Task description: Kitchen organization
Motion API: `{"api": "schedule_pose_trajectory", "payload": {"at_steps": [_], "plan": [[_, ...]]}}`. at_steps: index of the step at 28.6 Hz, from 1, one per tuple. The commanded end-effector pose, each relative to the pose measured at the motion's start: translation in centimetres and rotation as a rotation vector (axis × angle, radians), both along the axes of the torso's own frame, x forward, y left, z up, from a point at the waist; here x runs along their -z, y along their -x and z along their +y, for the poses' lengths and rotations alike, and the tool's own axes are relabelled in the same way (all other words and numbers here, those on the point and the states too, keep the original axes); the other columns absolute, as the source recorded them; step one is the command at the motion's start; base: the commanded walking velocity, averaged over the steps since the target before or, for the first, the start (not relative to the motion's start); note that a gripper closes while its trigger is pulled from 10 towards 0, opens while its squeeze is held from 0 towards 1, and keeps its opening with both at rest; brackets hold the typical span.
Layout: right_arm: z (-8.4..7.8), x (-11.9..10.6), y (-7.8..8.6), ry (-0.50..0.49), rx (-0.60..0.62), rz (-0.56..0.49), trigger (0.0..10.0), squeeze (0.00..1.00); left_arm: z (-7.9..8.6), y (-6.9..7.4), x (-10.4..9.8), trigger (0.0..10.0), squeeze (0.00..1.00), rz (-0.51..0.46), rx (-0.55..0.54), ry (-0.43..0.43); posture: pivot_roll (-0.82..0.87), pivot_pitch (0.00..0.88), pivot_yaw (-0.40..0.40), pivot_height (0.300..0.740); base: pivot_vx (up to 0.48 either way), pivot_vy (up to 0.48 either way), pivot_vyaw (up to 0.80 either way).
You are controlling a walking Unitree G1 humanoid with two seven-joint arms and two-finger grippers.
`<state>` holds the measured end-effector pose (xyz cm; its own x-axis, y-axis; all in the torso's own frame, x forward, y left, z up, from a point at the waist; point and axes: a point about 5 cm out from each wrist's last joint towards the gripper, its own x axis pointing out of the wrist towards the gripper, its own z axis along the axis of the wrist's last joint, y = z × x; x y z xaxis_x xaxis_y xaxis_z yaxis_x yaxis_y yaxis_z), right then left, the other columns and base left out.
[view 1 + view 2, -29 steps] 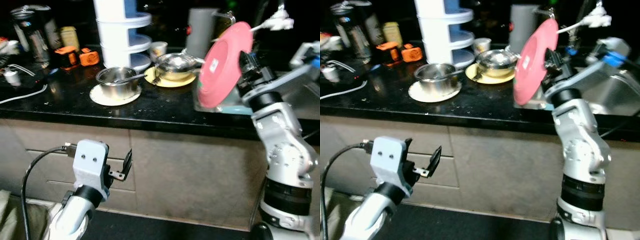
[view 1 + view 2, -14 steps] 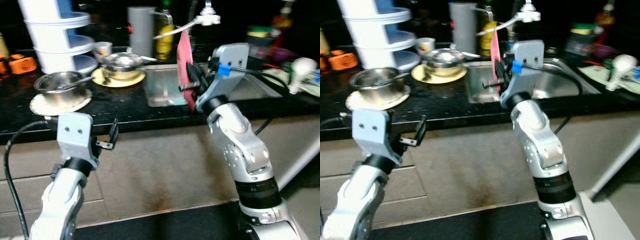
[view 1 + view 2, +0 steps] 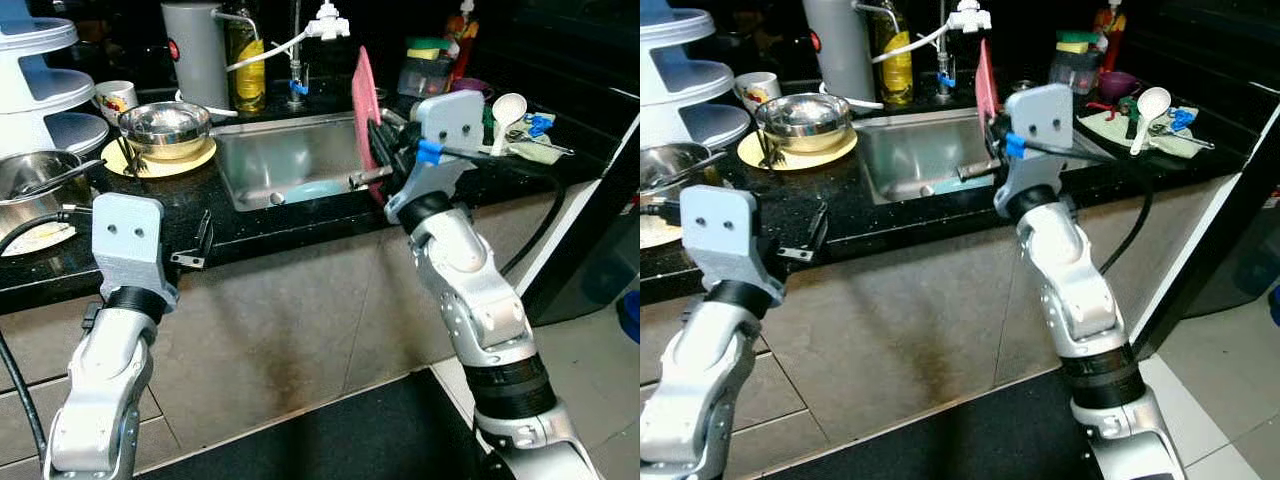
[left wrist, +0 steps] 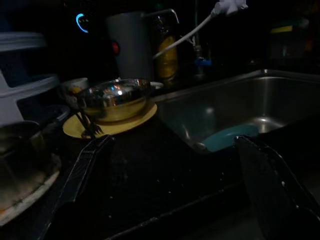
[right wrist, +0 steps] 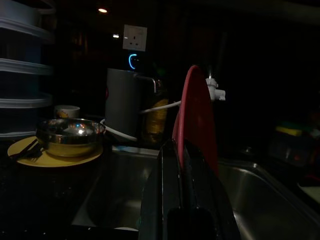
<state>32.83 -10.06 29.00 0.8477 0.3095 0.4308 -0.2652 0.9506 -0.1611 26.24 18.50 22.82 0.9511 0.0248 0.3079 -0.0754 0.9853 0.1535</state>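
My right gripper (image 3: 376, 142) is shut on a pink plate (image 3: 363, 100) and holds it upright and edge-on over the middle of the steel sink (image 3: 262, 165). In the right wrist view the pink plate (image 5: 197, 117) rises between the black fingers (image 5: 169, 200). A blue plate (image 3: 318, 190) lies at the sink's bottom. My left gripper (image 3: 198, 243) hangs open and holds nothing in front of the counter edge, left of the sink. Its wrist view looks past its fingers (image 4: 80, 172) at the blue plate (image 4: 227, 137).
A steel bowl on a yellow plate (image 3: 165, 128) stands left of the sink, and another bowl on a white plate (image 3: 30, 180) further left. A grey canister (image 3: 195, 45), oil bottle (image 3: 245, 60) and faucet (image 3: 325, 20) line the back. A white spoon (image 3: 505, 108) lies right.
The view has swung right along the counter. The right gripper has kept the pink plate over the sink and turned it edge-on. The left gripper stays open.
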Motion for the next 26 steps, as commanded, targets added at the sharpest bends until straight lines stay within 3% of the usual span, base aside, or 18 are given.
{"api": "schedule_pose_trajectory", "payload": {"at_steps": [1,23,26], "plan": [[0.0,0.1,0.0,0.025,0.012,-0.021,10.0,0.0,0.4,-0.1,0.2,10.0,0.0,0.015,-0.015,-0.018,0.07,0.0,-0.024,0.74,0.386,0.0,0.0],[-0.3,0.9,-0.3,0.069,0.032,-0.018,10.0,0.0,0.2,-0.3,0.3,10.0,0.0,0.013,0.002,-0.029,0.07,0.0,-0.027,0.74,0.391,0.0,0.0],[-0.1,1.2,-0.5,0.144,0.054,-0.017,10.0,0.0,-0.1,-0.4,0.4,10.0,0.0,0.019,0.019,-0.026,0.07,0.0,-0.026,0.74,0.371,0.0,0.0]]}}
